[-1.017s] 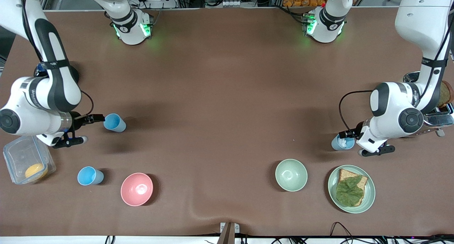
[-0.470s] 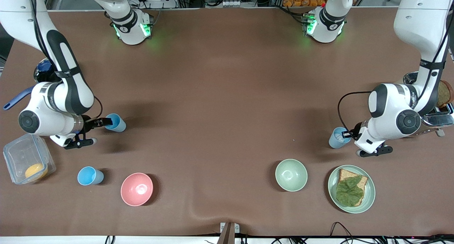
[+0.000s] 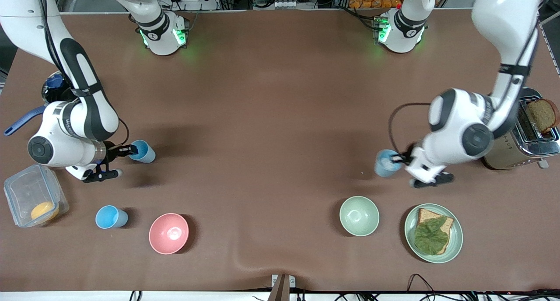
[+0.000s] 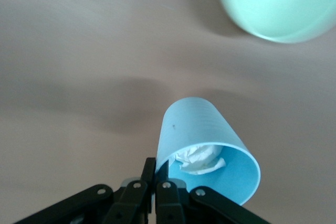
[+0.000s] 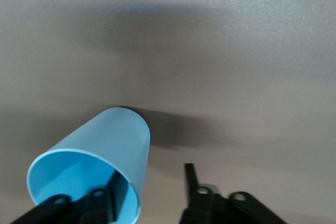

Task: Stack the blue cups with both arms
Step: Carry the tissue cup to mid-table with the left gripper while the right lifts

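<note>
Three blue cups show in the front view. My left gripper (image 3: 399,158) is shut on the rim of one blue cup (image 3: 386,163) and holds it over the table beside the pale green bowl. In the left wrist view my left gripper (image 4: 157,163) pinches the cup's wall (image 4: 199,124); crumpled white paper lies inside it. My right gripper (image 3: 131,150) is closing on a second blue cup (image 3: 143,151). In the right wrist view my right gripper (image 5: 151,177) has one finger inside the cup (image 5: 110,135) and one outside. A third blue cup (image 3: 111,217) stands nearer the front camera.
A pink bowl (image 3: 169,233) stands beside the third cup. A pale green bowl (image 3: 359,215) and a plate with bread and lettuce (image 3: 433,233) stand near the left arm. A toaster (image 3: 525,134) and a clear container (image 3: 33,200) are at the table's ends.
My left gripper has carried its blue cup toward the middle of the table. My right gripper slid one finger into its cup's mouth, then began to close.
</note>
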{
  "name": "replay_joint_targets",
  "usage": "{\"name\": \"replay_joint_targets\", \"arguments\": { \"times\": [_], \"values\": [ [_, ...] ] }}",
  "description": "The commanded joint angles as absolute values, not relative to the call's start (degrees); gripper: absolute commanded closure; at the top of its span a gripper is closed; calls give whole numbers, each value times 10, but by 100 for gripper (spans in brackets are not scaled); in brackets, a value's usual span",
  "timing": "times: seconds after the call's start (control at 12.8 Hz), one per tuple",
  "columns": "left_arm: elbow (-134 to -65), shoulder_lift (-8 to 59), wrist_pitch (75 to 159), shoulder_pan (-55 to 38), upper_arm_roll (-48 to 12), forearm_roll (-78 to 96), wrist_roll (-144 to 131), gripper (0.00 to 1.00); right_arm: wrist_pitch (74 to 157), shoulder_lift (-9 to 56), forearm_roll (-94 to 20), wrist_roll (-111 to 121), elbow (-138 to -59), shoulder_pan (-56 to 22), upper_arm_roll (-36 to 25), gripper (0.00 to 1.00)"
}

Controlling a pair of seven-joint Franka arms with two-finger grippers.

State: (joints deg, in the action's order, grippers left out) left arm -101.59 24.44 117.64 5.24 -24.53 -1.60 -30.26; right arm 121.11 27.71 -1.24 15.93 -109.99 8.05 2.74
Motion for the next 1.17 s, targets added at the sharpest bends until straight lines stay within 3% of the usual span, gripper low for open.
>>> {"name": "replay_joint_targets", "arguments": {
  "times": [0.0, 0.55, 0.94, 1.02, 1.1],
  "values": [
    [-1001, 254, 1157, 32, -318, -8, -448, 100, 1217, 279, -22, 152, -1101, 77, 29, 100],
    [-887, 416, 1180, -175, -329, 9, -699, 100, 1190, 246, -22, 154, -1086, 76, 31, 100],
    [-885, 461, 1249, -195, -328, 24, -715, 100, 976, 227, -62, 145, -929, 73, 64, 100],
    [-885, 461, 1250, -195, -328, 20, -715, 91, 929, 224, -90, 142, -892, 73, 64, 100],
    [-885, 461, 1249, -193, -327, 24, -712, 46, 897, 211, -120, 139, -866, 73, 63, 100]
  ]
}}
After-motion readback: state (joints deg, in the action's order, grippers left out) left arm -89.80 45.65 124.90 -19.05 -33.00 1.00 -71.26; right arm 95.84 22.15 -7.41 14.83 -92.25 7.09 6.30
